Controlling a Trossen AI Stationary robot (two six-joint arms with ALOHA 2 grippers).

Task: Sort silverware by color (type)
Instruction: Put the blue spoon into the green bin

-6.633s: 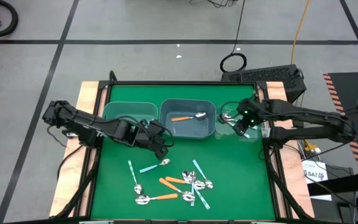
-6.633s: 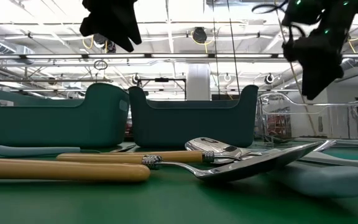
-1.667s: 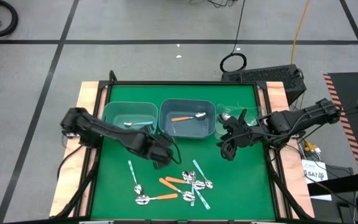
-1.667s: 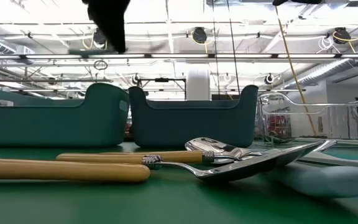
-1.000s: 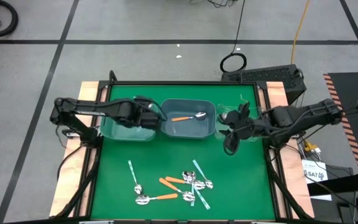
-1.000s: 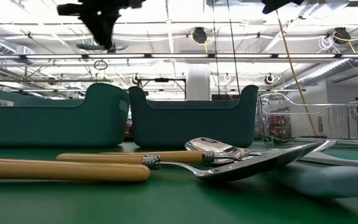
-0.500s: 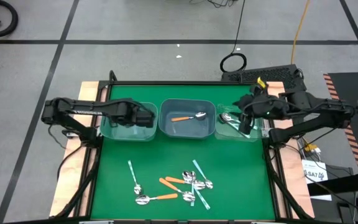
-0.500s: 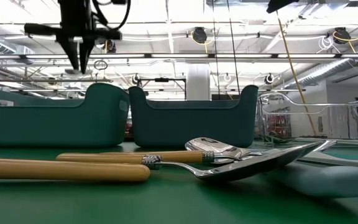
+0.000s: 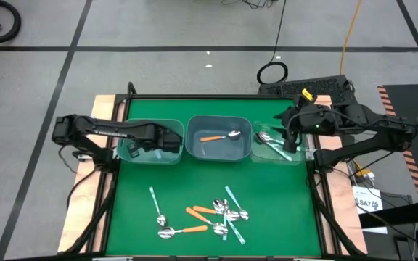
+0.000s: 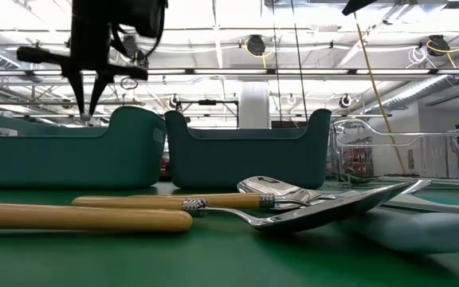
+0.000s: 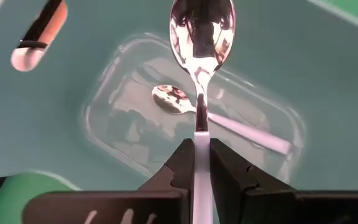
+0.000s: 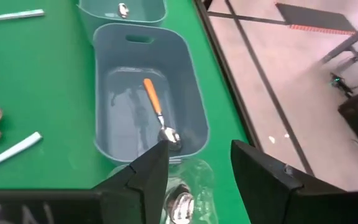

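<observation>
My left gripper [image 9: 167, 139] [image 10: 86, 96] hangs over the left blue-grey bin [image 9: 140, 151], shut on a light blue-handled spoon [image 11: 202, 28]. A second light blue-handled spoon [image 11: 179, 99] lies flat on that bin's floor. My right gripper [image 9: 290, 138] [image 12: 197, 180] is open above the clear bin [image 9: 296, 161] at the right, where teal-handled spoons [image 9: 267, 139] lie. The middle bin [image 9: 194, 148] holds an orange-handled spoon [image 9: 220, 136]. Several more spoons [image 9: 209, 217] lie in a loose pile on the green mat near the table's near edge. My left gripper pinches the spoon's light blue handle [image 11: 201, 134] between its two fingers, just behind the metal neck. The fingers [image 10: 80, 92] point down from above and the spoon lies across them. It is held about level, lifted clear above the bin floor.
The three bins stand in a row along the far half of the green mat [image 9: 281, 217]. A single light blue spoon [image 9: 156, 205] lies left of the pile. The low view shows orange handles [image 10: 70, 217] and a metal bowl [image 10: 325, 209] close up.
My left gripper has moved from the edge between the left and middle bins toward the table's left, has come down over the left bin and has turned its fingers downward, the spoon now held. My right gripper has risen over the clear bin.
</observation>
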